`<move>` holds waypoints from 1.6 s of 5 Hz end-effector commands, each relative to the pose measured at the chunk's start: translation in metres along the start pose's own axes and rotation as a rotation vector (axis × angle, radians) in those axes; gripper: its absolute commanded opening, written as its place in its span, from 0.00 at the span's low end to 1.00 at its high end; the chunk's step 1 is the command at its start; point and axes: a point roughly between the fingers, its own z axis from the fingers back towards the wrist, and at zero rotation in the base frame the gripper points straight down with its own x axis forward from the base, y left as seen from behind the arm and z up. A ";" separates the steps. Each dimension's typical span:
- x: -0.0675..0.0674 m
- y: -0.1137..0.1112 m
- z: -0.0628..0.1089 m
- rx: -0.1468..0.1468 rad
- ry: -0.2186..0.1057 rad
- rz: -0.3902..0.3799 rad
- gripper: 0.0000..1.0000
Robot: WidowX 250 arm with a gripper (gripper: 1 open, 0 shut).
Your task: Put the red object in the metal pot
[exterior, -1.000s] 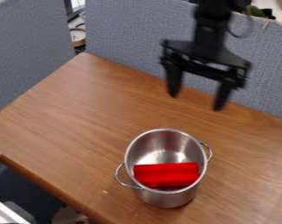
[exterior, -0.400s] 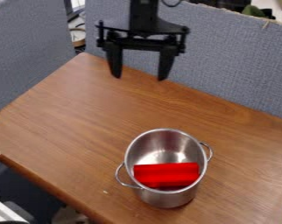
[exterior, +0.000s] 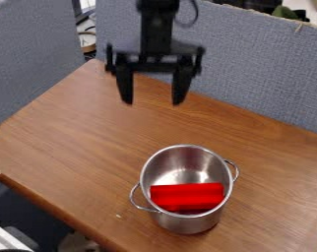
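Observation:
The red object (exterior: pixel 188 197) lies inside the metal pot (exterior: pixel 160 165), resting across its bottom. The shiny round pot stands on the wooden table near the front, with small loop handles at its rim. My gripper (exterior: pixel 151 87) hangs well above and behind the pot, over the far middle of the table. Its two black fingers (exterior: pixel 123 87) stand wide apart and point downward, with nothing between them.
The wooden table (exterior: pixel 69 128) has its front edge close to the pot. Grey partition walls (exterior: pixel 36 49) stand behind and to the left of the table. Cluttered items show beyond the partitions.
The gripper has swung from the right rear of the table to the left, then come slightly lower and nearer. The pot and the red object have not moved.

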 end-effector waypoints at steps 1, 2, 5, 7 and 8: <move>0.042 0.031 0.017 -0.014 -0.008 0.104 1.00; 0.092 0.060 0.020 -0.016 0.012 0.240 1.00; 0.082 0.045 -0.003 -0.136 0.021 0.232 1.00; 0.087 0.058 -0.019 -0.193 0.052 0.055 1.00; 0.084 0.058 -0.040 -0.207 0.063 -0.041 1.00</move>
